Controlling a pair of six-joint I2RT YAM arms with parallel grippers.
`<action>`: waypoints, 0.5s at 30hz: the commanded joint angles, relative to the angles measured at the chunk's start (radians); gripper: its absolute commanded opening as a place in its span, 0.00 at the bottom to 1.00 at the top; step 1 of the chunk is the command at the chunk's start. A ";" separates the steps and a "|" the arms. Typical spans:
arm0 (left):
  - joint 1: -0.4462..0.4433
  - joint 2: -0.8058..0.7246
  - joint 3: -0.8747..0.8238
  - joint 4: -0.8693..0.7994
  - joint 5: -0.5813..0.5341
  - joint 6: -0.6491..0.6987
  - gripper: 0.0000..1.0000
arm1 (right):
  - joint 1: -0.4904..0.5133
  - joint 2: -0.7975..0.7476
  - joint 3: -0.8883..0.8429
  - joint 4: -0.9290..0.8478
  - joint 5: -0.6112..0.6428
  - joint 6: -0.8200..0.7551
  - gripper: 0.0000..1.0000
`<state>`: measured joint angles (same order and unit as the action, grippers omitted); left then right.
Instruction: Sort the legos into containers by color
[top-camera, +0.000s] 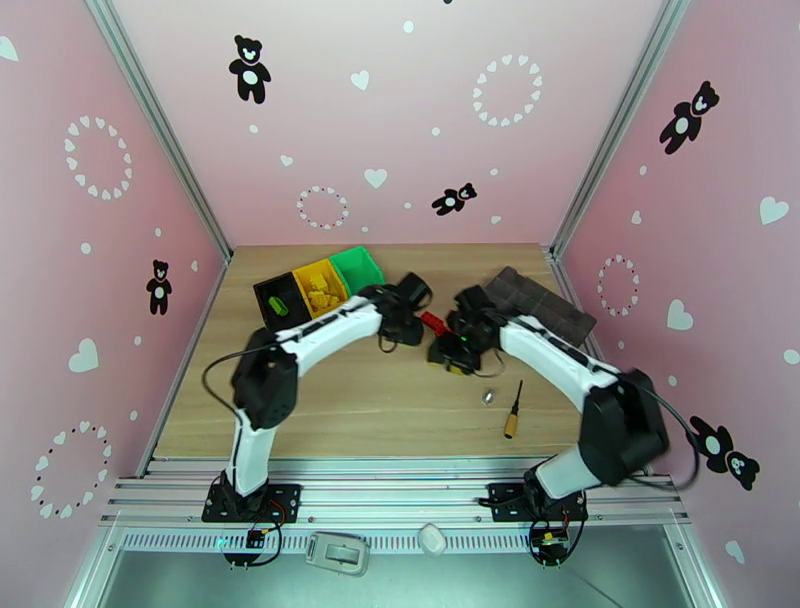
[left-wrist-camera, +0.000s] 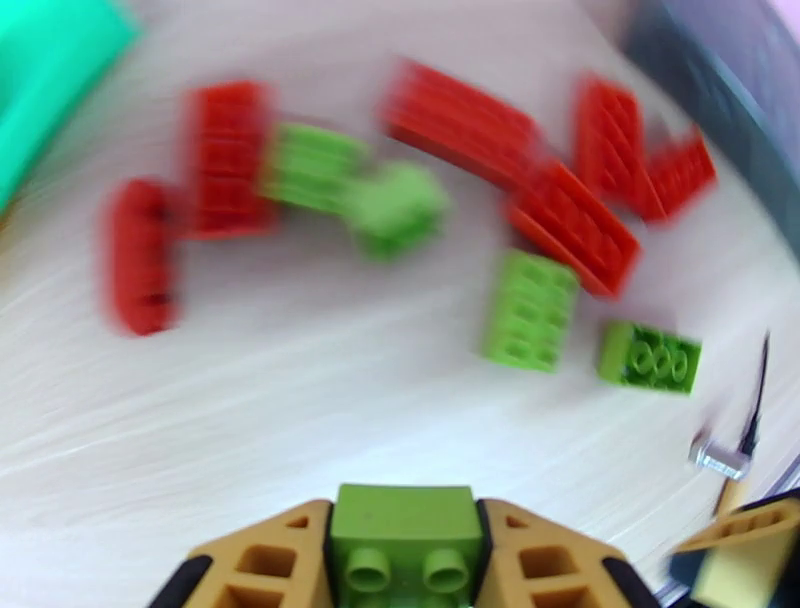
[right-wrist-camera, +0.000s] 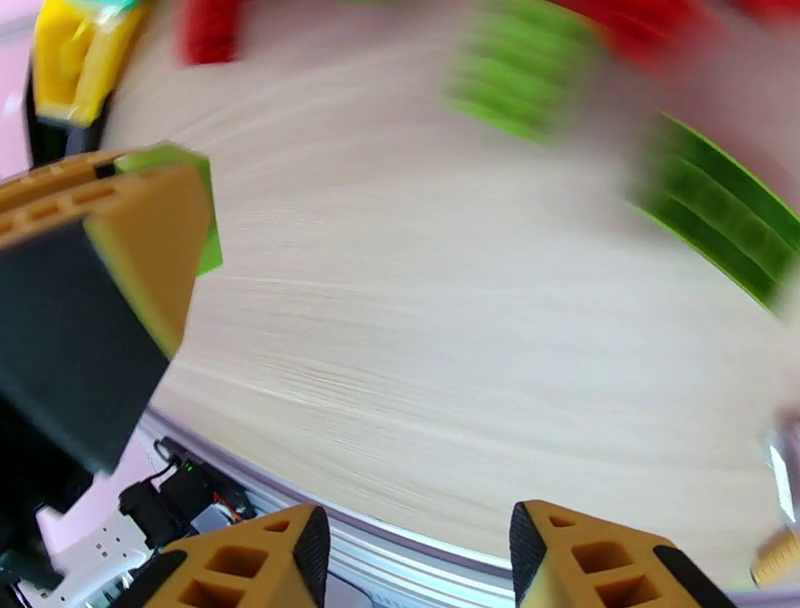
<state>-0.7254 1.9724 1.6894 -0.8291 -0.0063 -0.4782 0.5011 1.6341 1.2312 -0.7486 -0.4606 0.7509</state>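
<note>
Three bins sit joined at the upper left of the table (top-camera: 350, 410) in the top view: black bin (top-camera: 266, 292), yellow bin (top-camera: 303, 272) and green bin (top-camera: 357, 268), left to right. Your left gripper (top-camera: 405, 318) is just right of the green bin. Your right gripper (top-camera: 455, 352) is close by, lower and further right. A red lego (top-camera: 432, 322) shows between the two. From up here you cannot tell how either pair of jaws stands. A dark tray (top-camera: 545, 300) lies at the upper right, and a screwdriver (top-camera: 514, 410) lies lower right of centre.

From the left wrist, your left gripper (left-wrist-camera: 403, 535) sits at the bottom edge, clamped tight on a green lego (left-wrist-camera: 403, 515), with a tan finger (left-wrist-camera: 265, 560) pressed to each side. Above it, loose legos (left-wrist-camera: 530, 310) in red and green lie scattered across the wood, blurred. The green bin (left-wrist-camera: 50, 60) cuts into the upper left corner and the tray (left-wrist-camera: 720, 70) into the upper right.

From the right wrist, your right gripper (right-wrist-camera: 415, 560) is at the bottom edge, jaws parted with nothing between them and touching no lego. The left gripper (right-wrist-camera: 150, 240) fills the left side, with the green lego (right-wrist-camera: 190, 175) peeking past its finger. The yellow bin (right-wrist-camera: 80, 50) is in the upper left corner. Blurred loose legos (right-wrist-camera: 520, 70) run along the top and right.
</note>
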 joint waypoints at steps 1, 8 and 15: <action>0.072 -0.094 -0.095 0.064 0.041 -0.060 0.27 | 0.062 0.127 0.152 0.034 -0.066 -0.009 0.53; 0.301 -0.256 -0.243 0.067 0.036 -0.113 0.28 | 0.123 0.353 0.469 -0.044 -0.127 -0.046 0.53; 0.525 -0.287 -0.234 -0.015 -0.014 -0.090 0.29 | 0.121 0.439 0.592 -0.112 -0.126 -0.082 0.53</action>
<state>-0.2493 1.7000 1.4418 -0.7929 0.0074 -0.5728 0.6258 2.0457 1.7737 -0.7883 -0.5739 0.6998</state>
